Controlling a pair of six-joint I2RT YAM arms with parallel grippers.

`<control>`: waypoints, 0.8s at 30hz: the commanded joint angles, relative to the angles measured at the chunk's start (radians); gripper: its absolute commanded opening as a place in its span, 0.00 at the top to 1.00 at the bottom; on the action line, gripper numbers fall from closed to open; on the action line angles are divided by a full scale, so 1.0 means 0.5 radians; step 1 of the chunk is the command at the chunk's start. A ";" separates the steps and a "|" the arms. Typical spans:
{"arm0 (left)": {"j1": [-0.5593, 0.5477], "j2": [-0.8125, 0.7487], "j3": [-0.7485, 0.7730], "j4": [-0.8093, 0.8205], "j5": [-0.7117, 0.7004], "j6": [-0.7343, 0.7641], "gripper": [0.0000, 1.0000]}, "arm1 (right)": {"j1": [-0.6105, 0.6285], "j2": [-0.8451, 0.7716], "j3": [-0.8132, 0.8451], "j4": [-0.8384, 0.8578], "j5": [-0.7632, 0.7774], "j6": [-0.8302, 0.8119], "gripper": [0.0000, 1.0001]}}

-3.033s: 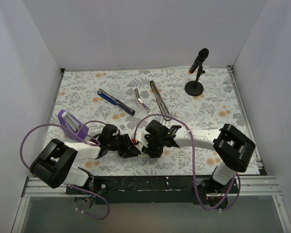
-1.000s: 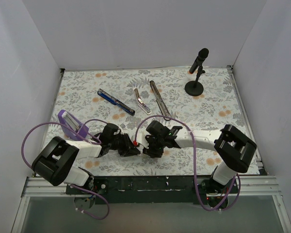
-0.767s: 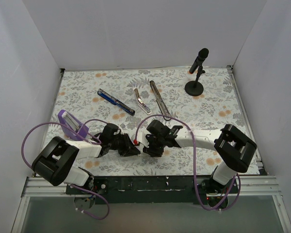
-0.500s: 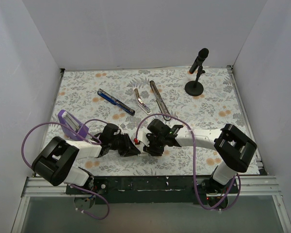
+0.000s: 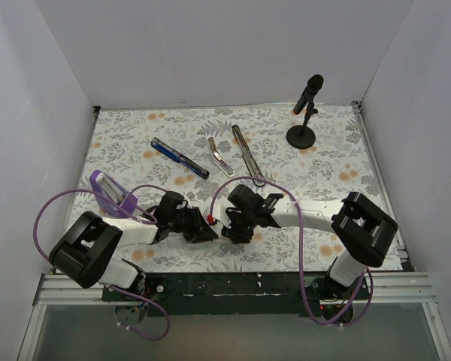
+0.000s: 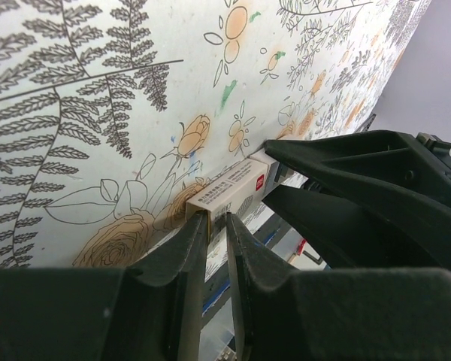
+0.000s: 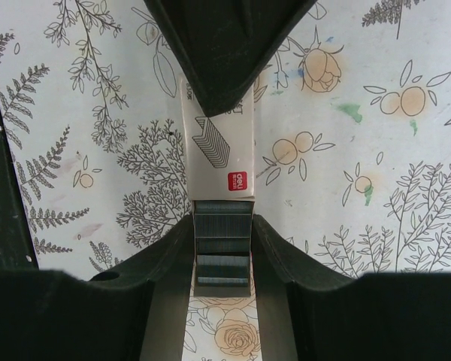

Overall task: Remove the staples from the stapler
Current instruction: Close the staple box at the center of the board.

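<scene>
Stapler [image 5: 179, 159] parts spread on table [image 5: 128, 135], left claw [image 6: 216, 219], right claw [image 7: 222, 222] by near edge, both clenched on staple box [image 7: 218, 162]

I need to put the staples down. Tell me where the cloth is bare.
Bare: between the microphone, right arm and right wall; also the far-left corner beyond the stapler. Crowded: near middle, where left tool and right tool meet at the staple box.

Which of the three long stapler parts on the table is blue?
The leftmost one, the blue-and-black arm; the silver piece and dark bar beside it show no blue.
</scene>
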 commanded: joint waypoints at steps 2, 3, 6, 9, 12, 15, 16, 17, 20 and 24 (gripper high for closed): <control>-0.018 -0.025 -0.009 0.026 -0.016 -0.003 0.84 | 0.015 -0.039 -0.009 0.052 -0.089 -0.025 0.58; -0.018 -0.016 -0.006 0.026 -0.017 0.000 0.84 | 0.018 -0.042 -0.019 0.070 -0.095 -0.025 0.58; -0.021 -0.015 -0.006 0.023 -0.020 -0.006 0.84 | 0.021 -0.045 -0.034 0.092 -0.107 -0.025 0.58; -0.027 -0.009 -0.015 0.026 -0.035 -0.003 0.84 | 0.021 -0.039 -0.037 0.095 -0.131 -0.025 0.58; -0.030 0.000 -0.015 0.026 -0.035 -0.003 0.84 | 0.018 -0.030 -0.031 0.074 -0.129 -0.013 0.59; -0.033 -0.034 -0.018 -0.041 -0.062 -0.003 0.77 | 0.021 -0.024 -0.019 0.012 -0.061 0.005 0.59; -0.033 -0.052 -0.015 -0.075 -0.105 -0.003 0.70 | 0.018 -0.024 -0.019 -0.003 -0.049 0.005 0.59; -0.033 -0.104 -0.012 -0.108 -0.124 0.000 0.68 | 0.018 -0.027 -0.022 -0.027 -0.046 0.008 0.59; -0.033 -0.187 0.012 -0.234 -0.219 0.000 0.59 | 0.021 -0.033 -0.025 -0.046 -0.052 0.018 0.59; -0.033 -0.236 0.052 -0.360 -0.262 0.025 0.58 | 0.021 -0.030 -0.016 -0.052 -0.091 0.024 0.59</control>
